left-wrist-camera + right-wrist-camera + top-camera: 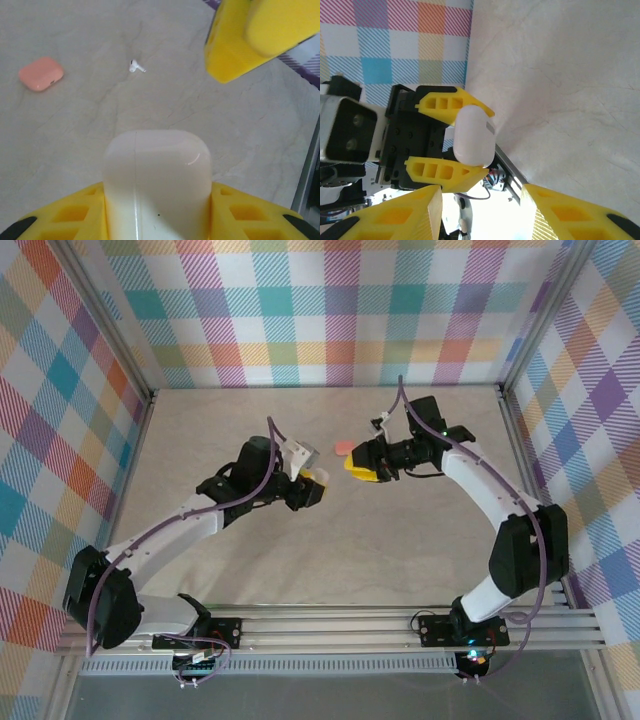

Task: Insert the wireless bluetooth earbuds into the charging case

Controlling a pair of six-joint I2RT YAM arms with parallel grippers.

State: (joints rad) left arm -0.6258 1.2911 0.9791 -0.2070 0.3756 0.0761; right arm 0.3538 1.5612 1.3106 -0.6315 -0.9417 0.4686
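white earbud (136,66) lies loose; white case (157,185) shut

The place is a robotics lab test cell. A marble-pattern tabletop (350,560) is enclosed on the left, far and right sides by plaid-printed panels (300,310) set in an aluminium frame (112,338). A left robot arm (170,530) and a right robot arm (482,485) are bolted to slotted aluminium rails (330,625) at the near edge.
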